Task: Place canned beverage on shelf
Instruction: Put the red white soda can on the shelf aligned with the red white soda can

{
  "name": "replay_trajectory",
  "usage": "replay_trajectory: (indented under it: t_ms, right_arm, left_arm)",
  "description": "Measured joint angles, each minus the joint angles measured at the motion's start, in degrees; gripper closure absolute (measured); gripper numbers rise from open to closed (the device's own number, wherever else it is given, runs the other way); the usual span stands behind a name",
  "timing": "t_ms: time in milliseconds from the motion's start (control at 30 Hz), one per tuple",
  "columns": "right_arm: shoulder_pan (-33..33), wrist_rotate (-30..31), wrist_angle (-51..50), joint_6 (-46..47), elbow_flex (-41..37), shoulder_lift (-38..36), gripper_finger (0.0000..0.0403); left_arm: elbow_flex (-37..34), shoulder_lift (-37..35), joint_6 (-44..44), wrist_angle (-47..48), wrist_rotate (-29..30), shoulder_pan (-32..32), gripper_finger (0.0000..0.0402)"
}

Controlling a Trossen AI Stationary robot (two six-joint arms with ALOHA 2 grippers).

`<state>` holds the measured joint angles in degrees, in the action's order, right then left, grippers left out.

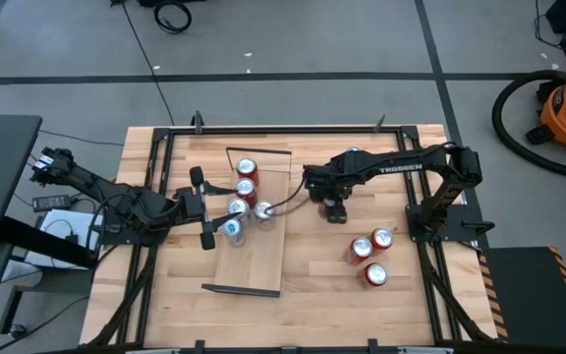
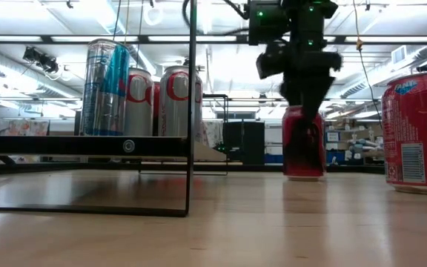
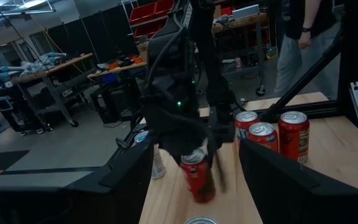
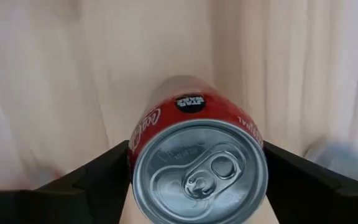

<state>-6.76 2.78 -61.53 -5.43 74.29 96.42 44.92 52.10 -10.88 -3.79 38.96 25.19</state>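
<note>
One red can (image 4: 199, 163) sits between the two fingers of your right claw (image 1: 334, 210), and that is the one to think about. It stands upright on the table (image 1: 322, 280), just beside the right edge of the shelf (image 1: 249, 261), not on it yet. In the right wrist view the fingers stand on both sides of the can, very near it, but you cannot tell if they press it, so do not count it as held. The can is round, smooth and shiny, so it may slip if you squeeze too softly. It is thin metal, and it may dent if you squeeze too hard. You cannot see if it is full; a full one would feel heavy and could swing. Take it by the middle of its round side, not by the top, and keep it straight up. Five cans (image 1: 245, 188) already stand close together on the shelf, so look for a bare spot on the board. Three more red cans (image 1: 372, 256) wait on the table, close together. Your left claw (image 1: 204, 208) waits with its fingers spread, right beside the shelf.
</note>
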Motion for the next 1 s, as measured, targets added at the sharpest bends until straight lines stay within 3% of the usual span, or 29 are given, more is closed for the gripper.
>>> replay_trajectory:
  t_ms: [133,200,333,467,667,767,1000]
  right_arm:
    - [1.80,1.90,0.37,-26.14,-0.02,0.00,0.0052]
    - [2.54,4.33,3.19,-29.61,-0.08,0.04,0.0031]
    - [3.41,7.32,6.71,-27.46,-0.08,0.04,0.0011]
    - [4.74,7.40,5.51,-16.84,1.46,0.04,0.0010]
    - [4.36,7.73,5.32,16.13,2.81,0.04,0.0006]
    - [3.01,8.22,4.03,28.13,2.61,0.04,0.0006]
    - [0.50,5.78,3.99,33.19,0.15,0.04,0.0007]
  left_arm:
    - [0.00,0.00,-0.02,0.00,0.00,0.00,0.0153]
    - [-0.01,0.00,-0.01,0.00,0.00,0.00,0.0153]
    - [0.01,0.00,-0.24,0.21,0.00,0.00,0.0153]
    - [-0.01,0.00,-0.28,0.24,0.00,0.00,0.0153]
    - [-0.01,0.00,-0.19,0.22,0.00,0.00,0.0153]
    - [-0.01,0.00,0.28,0.20,0.00,0.00,0.0153]
    - [-0.01,0.00,0.31,0.20,0.00,0.00,0.0153]
